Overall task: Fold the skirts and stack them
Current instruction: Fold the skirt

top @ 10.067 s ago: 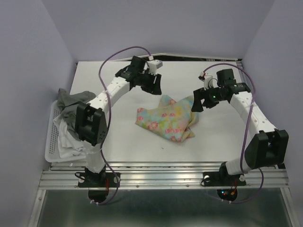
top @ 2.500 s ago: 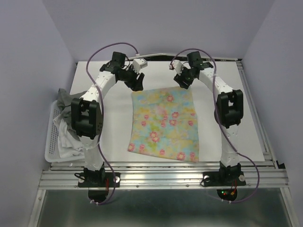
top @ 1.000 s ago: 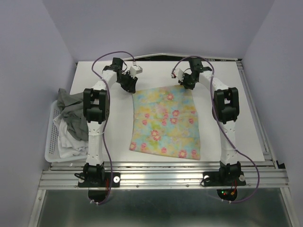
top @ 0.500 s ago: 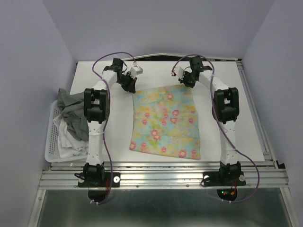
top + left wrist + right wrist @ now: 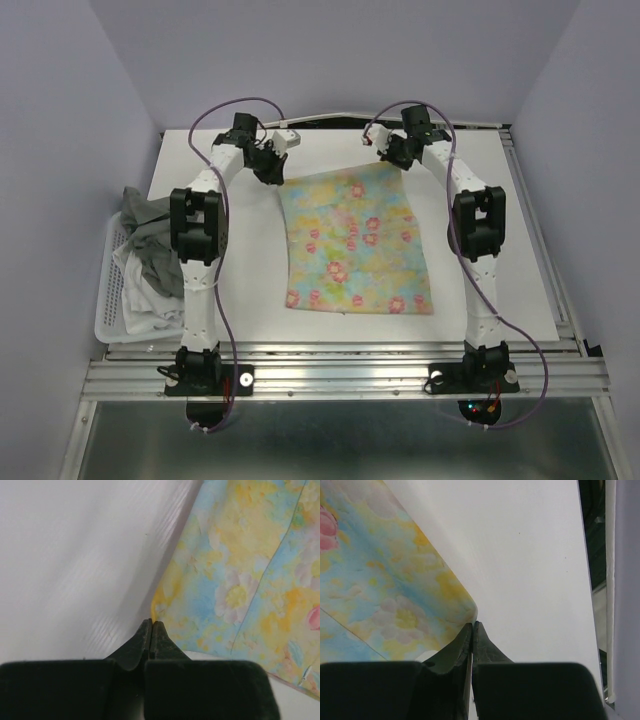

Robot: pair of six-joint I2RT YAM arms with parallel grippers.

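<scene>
Nearest, both arm bases are bolted to a ribbed aluminium rail [image 5: 350,372] along the near edge of the white desk [image 5: 520,290]. Just beyond it, at the left side of the desk, stands a white slatted plastic basket [image 5: 108,300]. It holds a crumpled plain white cloth skirt [image 5: 150,308], with a large grey cloth skirt [image 5: 150,245] heaped over it and spilling past the basket's far rim.

In the middle of the desk a small pastel yellow, pink and blue floral skirt [image 5: 355,240] is spread open between the two arms. Its wide near hem lies flat on the desk, well short of the rail, and the cloth narrows toward the far side.

The white and black left arm [image 5: 195,225] runs up the skirt's left side and the matching right arm [image 5: 480,225] up its right side, each trailing a looped purple cable [image 5: 215,115]. Farther back, the left jaws are pressed together on the floral skirt's far left corner. In the left wrist view the yellow edge of the cloth runs straight into the black fingertips [image 5: 143,639], and a shadow lies on the desk beside that edge. The right jaws are likewise clamped on the far right corner, whose rounded tip meets the fingertips [image 5: 465,640] in the right wrist view. Beyond both are the far strip of desk and the lilac back wall [image 5: 330,60].
</scene>
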